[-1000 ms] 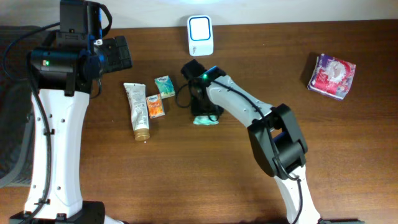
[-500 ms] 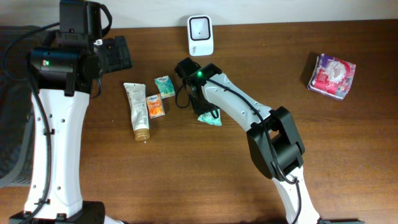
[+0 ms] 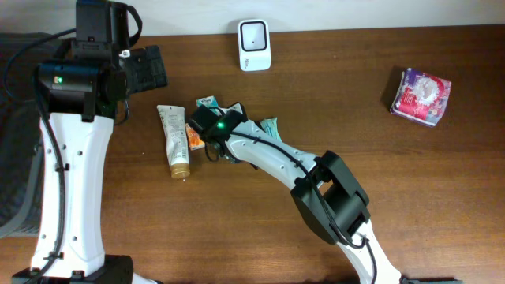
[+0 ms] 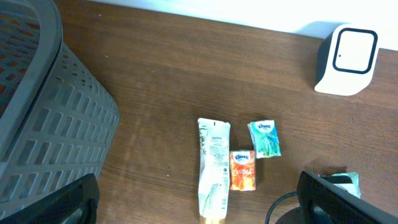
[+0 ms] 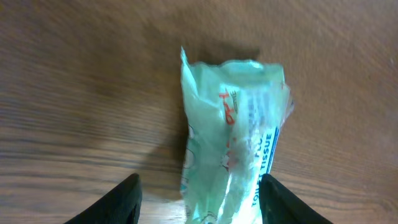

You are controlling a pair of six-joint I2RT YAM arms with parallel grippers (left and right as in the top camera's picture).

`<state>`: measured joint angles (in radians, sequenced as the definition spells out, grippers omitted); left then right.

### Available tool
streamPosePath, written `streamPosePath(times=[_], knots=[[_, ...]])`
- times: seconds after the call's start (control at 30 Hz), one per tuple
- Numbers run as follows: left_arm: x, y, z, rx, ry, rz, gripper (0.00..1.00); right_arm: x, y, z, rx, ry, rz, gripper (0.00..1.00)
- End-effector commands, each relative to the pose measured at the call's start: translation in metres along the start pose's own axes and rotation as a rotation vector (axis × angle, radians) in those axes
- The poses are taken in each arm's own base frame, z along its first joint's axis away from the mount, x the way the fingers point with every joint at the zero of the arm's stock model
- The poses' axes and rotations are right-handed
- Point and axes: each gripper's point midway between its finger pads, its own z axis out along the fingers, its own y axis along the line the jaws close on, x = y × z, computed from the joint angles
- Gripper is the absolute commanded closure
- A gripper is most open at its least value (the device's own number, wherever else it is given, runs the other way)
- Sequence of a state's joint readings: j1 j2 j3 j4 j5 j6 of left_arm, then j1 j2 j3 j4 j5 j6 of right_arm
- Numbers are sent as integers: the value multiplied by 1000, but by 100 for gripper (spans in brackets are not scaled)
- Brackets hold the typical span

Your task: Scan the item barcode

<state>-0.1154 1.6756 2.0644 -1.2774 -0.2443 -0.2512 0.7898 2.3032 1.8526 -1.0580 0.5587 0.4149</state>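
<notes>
**Pack flat on the table, right jaws apart around it**

From the overhead view I see the tissue pack (image 3: 269, 125) lying on the table (image 3: 442, 197) at 6 o'clock from the scanner (image 3: 254, 45), apart from it. The scanner stands at the far edge. My right arm stretches across towards 9 o'clock and covers part of the pack.

In the right wrist view the right gripper (image 5: 199, 199) has its jaws apart, with the pack lying lengthwise between the two fingertips. It rests on the wood, wrinkled, printed side up. One fingertip is at the pack's edge; I cannot tell whether it touches.

The left gripper (image 4: 198, 202) hangs high with its jaws wide apart and nothing between them. Below it lie a tube (image 4: 212, 168), an orange pack (image 4: 243, 169) just beside it at 3 o'clock, and a Kleenex pack (image 4: 264, 138) at 1 o'clock from the orange one. A grey basket (image 4: 50, 112) stands at 9 o'clock.

A red packet (image 3: 422, 96) sits well apart, at 3 o'clock from the tissue pack.
</notes>
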Motion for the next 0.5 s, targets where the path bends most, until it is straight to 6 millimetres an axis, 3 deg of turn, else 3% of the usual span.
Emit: streamPosePath(times=[0.0, 0.1, 0.23, 0.27, 0.33, 0.37, 0.47], knots=[[-1, 4, -2, -10, -7, -13, 1, 13, -12, 21, 106, 4, -23, 45], [-1, 4, -2, -10, -7, -13, 1, 10, -19, 24, 157, -23, -20, 46], [-1, 4, -2, -10, -8, -13, 1, 17, -15, 44, 166, 8, -29, 57], [-1, 4, -2, -10, -8, -13, 1, 19, -13, 45, 162, 15, -33, 61], [-1, 4, -2, -10, -8, -13, 1, 19, -10, 43, 130, 27, -27, 89], [-1, 4, -2, -10, -8, -13, 1, 17, -12, 40, 113, 40, -20, 96], [-1, 4, -2, -10, -8, -13, 1, -7, -30, 21, -110, 145, 53, 96]])
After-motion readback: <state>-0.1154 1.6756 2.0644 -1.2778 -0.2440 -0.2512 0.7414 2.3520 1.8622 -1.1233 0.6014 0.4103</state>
